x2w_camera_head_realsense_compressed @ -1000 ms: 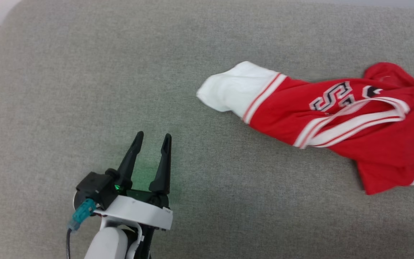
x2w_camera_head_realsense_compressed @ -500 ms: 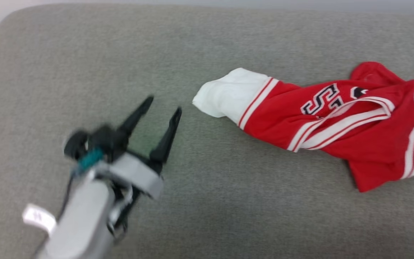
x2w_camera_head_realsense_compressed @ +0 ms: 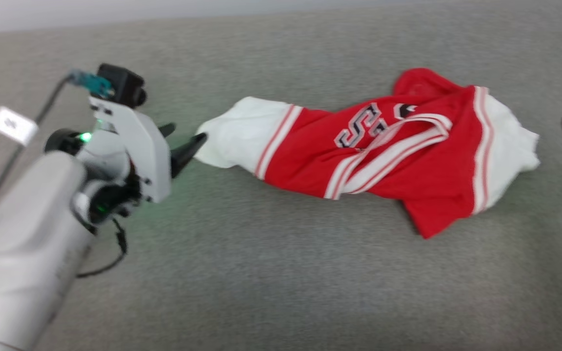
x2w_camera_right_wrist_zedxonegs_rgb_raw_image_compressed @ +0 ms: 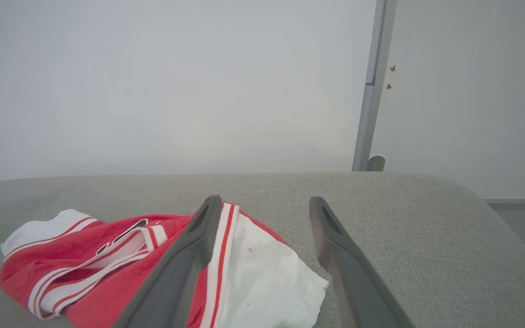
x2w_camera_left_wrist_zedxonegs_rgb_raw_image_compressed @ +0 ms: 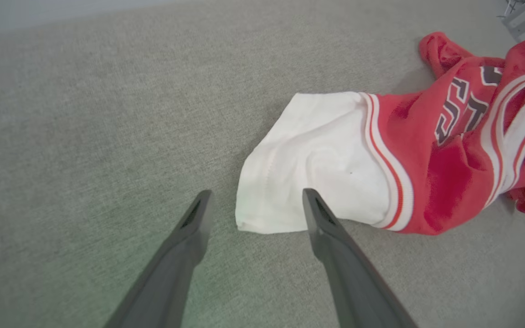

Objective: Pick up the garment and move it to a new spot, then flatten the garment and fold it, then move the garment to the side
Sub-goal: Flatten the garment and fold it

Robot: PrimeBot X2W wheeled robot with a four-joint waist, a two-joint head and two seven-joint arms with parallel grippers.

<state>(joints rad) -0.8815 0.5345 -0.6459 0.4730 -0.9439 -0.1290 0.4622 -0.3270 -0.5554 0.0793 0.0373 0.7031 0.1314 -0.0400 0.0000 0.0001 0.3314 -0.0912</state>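
Shirt (x2w_camera_head_realsense_compressed: 310, 165) lies bunched on the grey cushion (x2w_camera_head_realsense_compressed: 261, 273). Your left pincer (x2w_camera_left_wrist_zedxonegs_rgb_raw_image_compressed: 256, 193) is spread wide, tips either side of the shirt's white sleeve (x2w_camera_left_wrist_zedxonegs_rgb_raw_image_compressed: 317, 159) corner, gripping nothing. Your right pincer (x2w_camera_right_wrist_zedxonegs_rgb_raw_image_compressed: 265, 199) is released too, empty, to the right of the shirt's other sleeve (x2w_camera_right_wrist_zedxonegs_rgb_raw_image_compressed: 267, 273).

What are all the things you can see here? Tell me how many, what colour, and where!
shirt: one, red with white sleeves and striped trim, crumpled on the cushion between the two pincers
cushion: one, grey, under everything
wall: one, pale, behind the cushion
strip: one, grey, upright on the wall
left arm: one, white, at the head view's left
left pincer: one, dark, open, tips at the end of one white sleeve
right pincer: one, dark, open, to the right of the other white sleeve
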